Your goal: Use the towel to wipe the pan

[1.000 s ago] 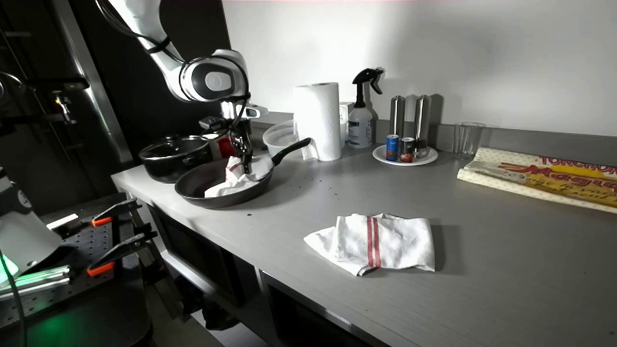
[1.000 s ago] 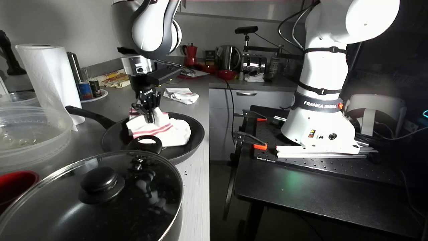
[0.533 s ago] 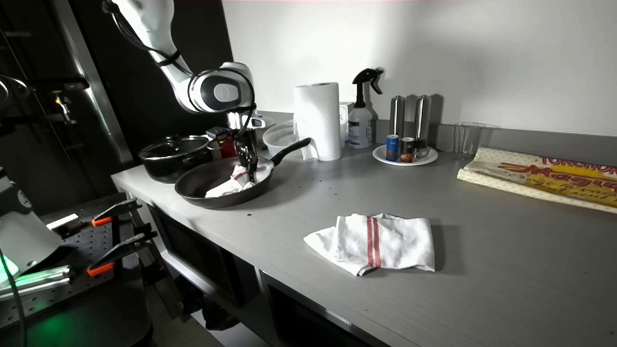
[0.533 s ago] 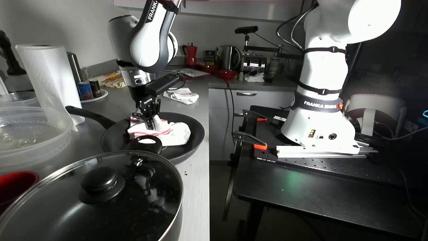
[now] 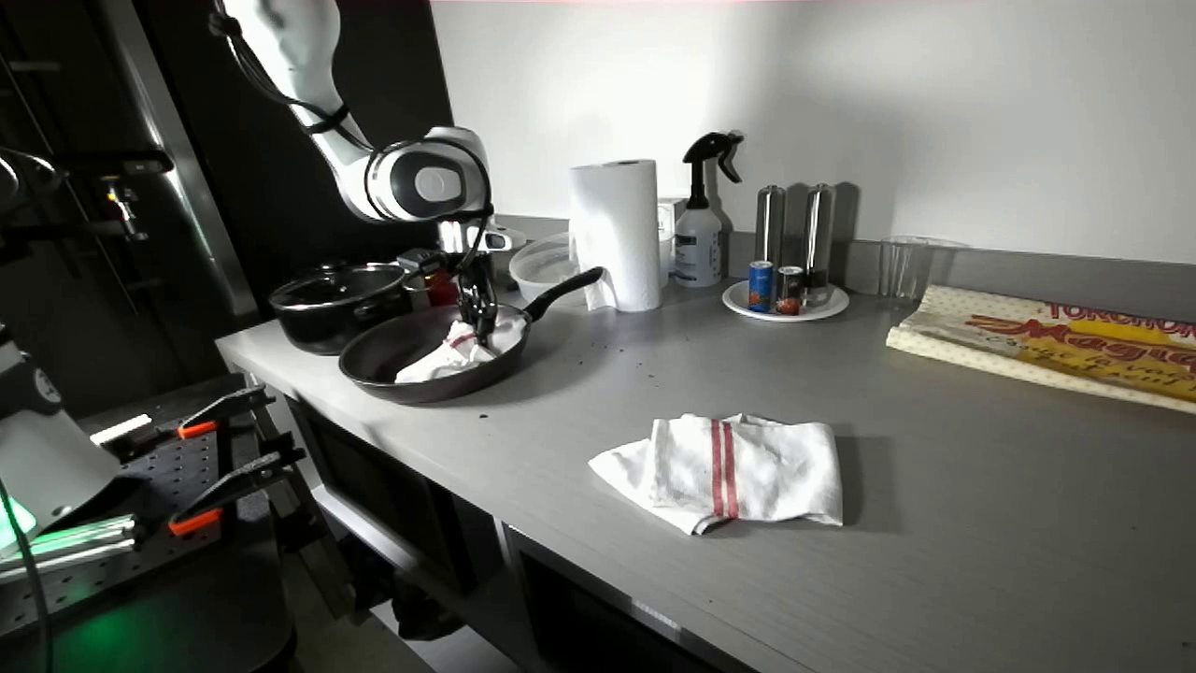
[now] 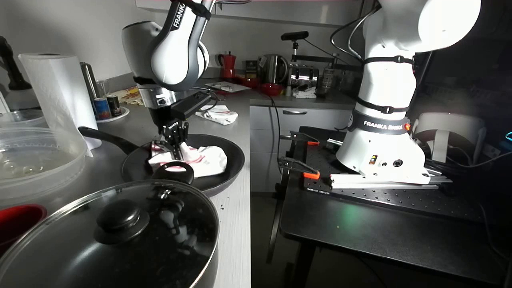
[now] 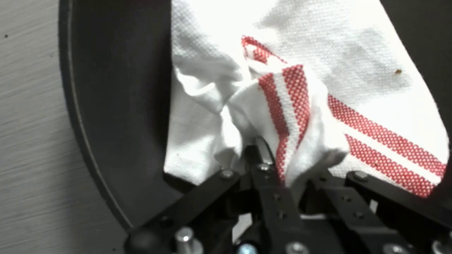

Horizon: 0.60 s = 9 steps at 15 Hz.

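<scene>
The dark frying pan (image 5: 376, 385) rests on the counter in both exterior views (image 6: 237, 162), its black handle (image 5: 563, 292) pointing to the paper roll. A white towel with red stripes (image 5: 439, 365) lies bunched on the pan floor (image 6: 212, 160). My gripper (image 5: 484, 338) is inside the pan area, pointing down, shut on a fold of the towel (image 7: 317, 53). In the wrist view the striped fold rises between the fingers (image 7: 286, 162); the right fingertip is hidden by cloth. Dark pan surface (image 7: 113, 98) shows around the towel. A small brown speck (image 7: 398, 71) is on the cloth.
A lidded black pot (image 5: 327, 313) stands beside the pan. The paper towel roll (image 5: 615, 234) and clear plastic tub (image 6: 40, 180) stand behind the handle. A second folded striped towel (image 5: 775, 472) lies on the counter. Further along are a spray bottle (image 5: 698, 248) and a plate (image 5: 733, 304) with cans.
My gripper has lowered with the towel, which is now flatter in the pan. Over the last half second gripper and towel have shifted slightly toward the pot side.
</scene>
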Available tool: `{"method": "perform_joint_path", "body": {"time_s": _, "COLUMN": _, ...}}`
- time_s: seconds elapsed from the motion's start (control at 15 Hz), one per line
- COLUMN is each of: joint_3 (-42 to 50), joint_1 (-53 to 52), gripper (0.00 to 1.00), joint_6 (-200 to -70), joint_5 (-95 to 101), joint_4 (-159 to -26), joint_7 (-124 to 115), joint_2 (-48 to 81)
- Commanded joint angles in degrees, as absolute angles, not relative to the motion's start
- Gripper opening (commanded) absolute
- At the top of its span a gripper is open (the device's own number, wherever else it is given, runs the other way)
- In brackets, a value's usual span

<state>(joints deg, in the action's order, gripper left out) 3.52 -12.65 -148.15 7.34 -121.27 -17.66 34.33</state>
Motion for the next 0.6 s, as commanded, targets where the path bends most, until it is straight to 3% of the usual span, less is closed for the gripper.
{"method": "perform_joint_path", "body": {"time_s": 0.0, "joint_3": 2.81, "joint_1": -15.81, "gripper": 0.03, "joint_6": -148.65, "joint_5": 9.75, "joint_4": -122.82, "joint_7": -17.58, "joint_2": 34.22}}
{"method": "perform_joint_path", "body": {"time_s": 0.53, "joint_3": 1.61, "joint_1": -21.98, "gripper": 0.03, "joint_6": -147.68, "joint_5": 15.19, "joint_4": -124.30, "joint_7": -17.73, "joint_2": 33.05}}
